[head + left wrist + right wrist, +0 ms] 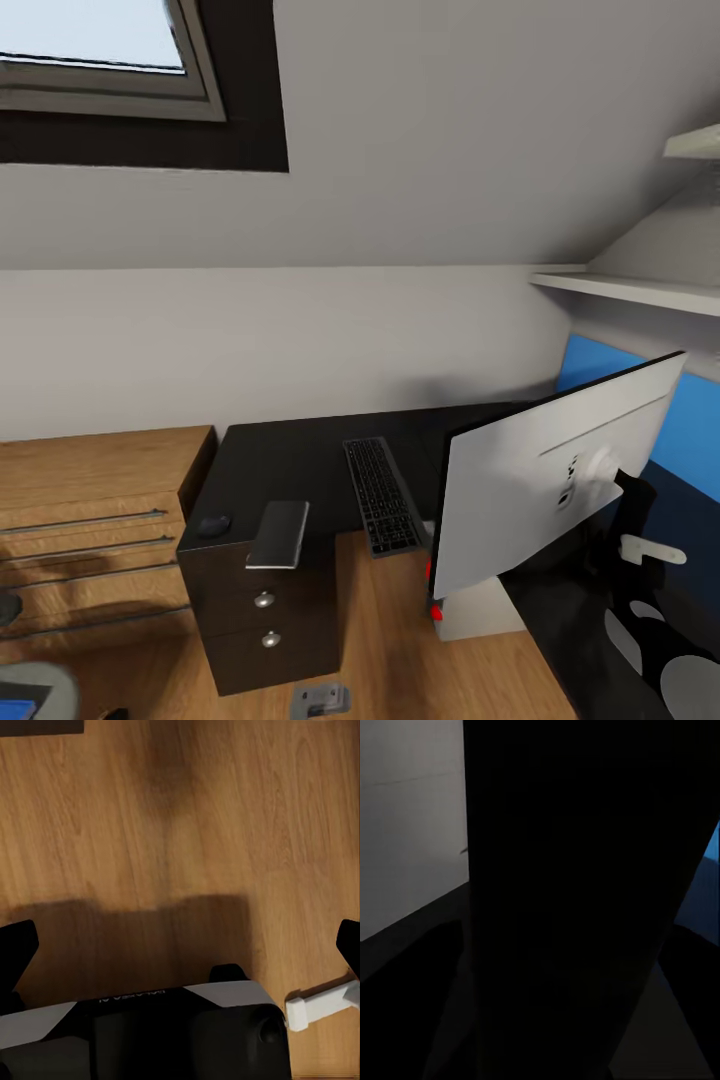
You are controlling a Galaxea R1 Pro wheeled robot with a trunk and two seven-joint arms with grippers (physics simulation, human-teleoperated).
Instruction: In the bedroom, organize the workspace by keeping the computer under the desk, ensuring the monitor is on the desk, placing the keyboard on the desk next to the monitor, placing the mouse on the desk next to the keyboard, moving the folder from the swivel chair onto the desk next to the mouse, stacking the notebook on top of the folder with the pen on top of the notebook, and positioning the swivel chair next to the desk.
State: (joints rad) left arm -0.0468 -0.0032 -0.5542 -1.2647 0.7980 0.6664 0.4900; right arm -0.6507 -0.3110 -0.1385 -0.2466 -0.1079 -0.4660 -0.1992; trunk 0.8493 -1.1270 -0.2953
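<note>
Along the back wall: the desk [290,455], black-topped and L-shaped, runs under a sloped ceiling, with one wing going off to the right below a blue wall panel [690,425].
Chest of drawers [95,470]: light wood, just beside the desk's left end.
Drawer unit [262,600]: dark, with two round silver knobs, under the desk's left end, standing on the wood floor [380,640].
Monitor [545,480]: over the desk's inner corner, tilted, its pale back to the head camera. Its lower corner hangs past the desk edge, above the computer. Whether its stand rests on the desktop cannot be told.
Chair [40,688]: a grey sliver at the lower left corner of the head view, well apart from the desk.
Computer [485,610]: a light grey box with a red dot, on the floor in the inner corner of the L, partly hidden by the monitor.
Keyboard [380,495]: flat on the desktop, just left of the monitor, its near end at the desk edge.
Folder [14,710]: a bit of bright blue on the chair seat.
Notebook [279,534]: grey, on the desk's left end, its near edge jutting past the front.
Mouse [213,525]: dark, on the desktop just left of the notebook.
Left gripper [182,941]: over bare wood floor, dark fingers [16,945] spread wide, nothing between them.
Right gripper [648,548]: behind the monitor's back. Its wrist camera faces a large black surface, and I cannot tell whether the fingers are closed or apart.
</note>
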